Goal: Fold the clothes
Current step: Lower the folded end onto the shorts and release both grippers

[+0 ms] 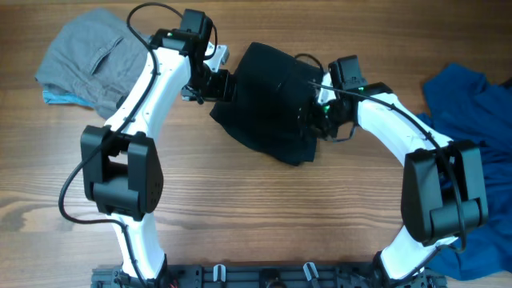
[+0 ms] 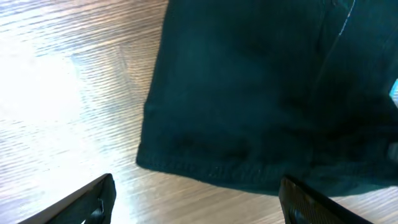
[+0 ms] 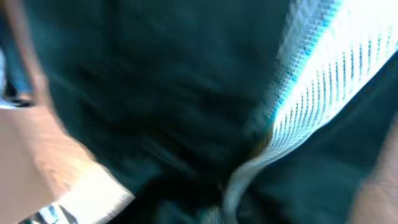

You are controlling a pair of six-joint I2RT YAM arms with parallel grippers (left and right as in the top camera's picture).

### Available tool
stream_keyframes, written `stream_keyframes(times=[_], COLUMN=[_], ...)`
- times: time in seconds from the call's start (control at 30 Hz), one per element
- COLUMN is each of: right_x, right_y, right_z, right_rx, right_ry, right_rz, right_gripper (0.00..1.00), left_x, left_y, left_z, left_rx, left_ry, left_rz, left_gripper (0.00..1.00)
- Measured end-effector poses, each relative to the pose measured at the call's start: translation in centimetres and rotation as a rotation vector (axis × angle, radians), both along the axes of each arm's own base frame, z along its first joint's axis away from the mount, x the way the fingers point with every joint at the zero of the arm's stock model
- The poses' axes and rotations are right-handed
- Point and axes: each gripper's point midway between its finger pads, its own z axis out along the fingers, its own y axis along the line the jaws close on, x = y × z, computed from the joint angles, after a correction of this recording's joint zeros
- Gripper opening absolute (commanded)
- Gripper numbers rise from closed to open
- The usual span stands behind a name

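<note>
Black garment [image 1: 272,100]: lies crumpled in a rough block at the middle back of the desk [image 1: 264,216], between the two arms, one corner pointing toward the front edge.
Gray garment [image 1: 88,60]: bunched at the back left corner, well apart from the black one; a bit of light blue cloth [image 1: 54,98] shows under its front edge.
Blue garment [image 1: 472,104]: heaped along the right side, partly under the right arm's base.
Left fingers [image 1: 222,85]: at the left edge of the black garment, pointing at it.
Left fingers, wrist view [image 2: 93,200]: spread wide with nothing between them. The stitched hem of the black garment runs across just ahead of the tips. The one on the left of the view is over bare desk; the other meets the hem at the lower right of the view.
Right fingers [image 1: 318,110]: over the right part of the black garment, dark against dark cloth, so their outline is hard to pick out from overhead.
Right wrist view: heavily blurred. Dark cloth fills nearly the whole frame, very close to the lens; a pale woven strip [image 3: 311,93] crosses it diagonally; a patch of desk shows at the lower left.
Right fingers, state: nearly closed and still closing; cannot tell whether any cloth is pinched.
</note>
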Motion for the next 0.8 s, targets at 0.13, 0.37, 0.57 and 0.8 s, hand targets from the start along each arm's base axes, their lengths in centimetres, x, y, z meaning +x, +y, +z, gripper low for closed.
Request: stream_keyframes(times=[0.13, 0.37, 0.57, 0.8], right_x=[-1.1, -5.3, -6.6, -10.4], right_y=[0.3, -2.3, -4.5, -8.0], right_z=[0.8, 4.8, 4.3, 2.8], right_rx=[0.065, 0.041, -0.104, -0.310], right_ry=[0.026, 0.105, 0.128, 0.284], right_rz=[0.053, 0.060, 0.055, 0.055], right_gripper=[0.04, 0.04, 0.04, 0.06], left_x=[-0.8, -1.3, -2.2, -5.3], left_y=[0.1, -0.4, -4.1, -11.1], left_z=[-1.0, -1.0, -0.5, -5.4], left_rx=[0.008, -0.012, -0.107, -0.165], left_ry=[0.030, 0.047, 0.052, 0.054], left_rz=[-0.005, -0.018, -0.088, -0.262], left_gripper=[0.96, 0.94, 0.14, 0.13])
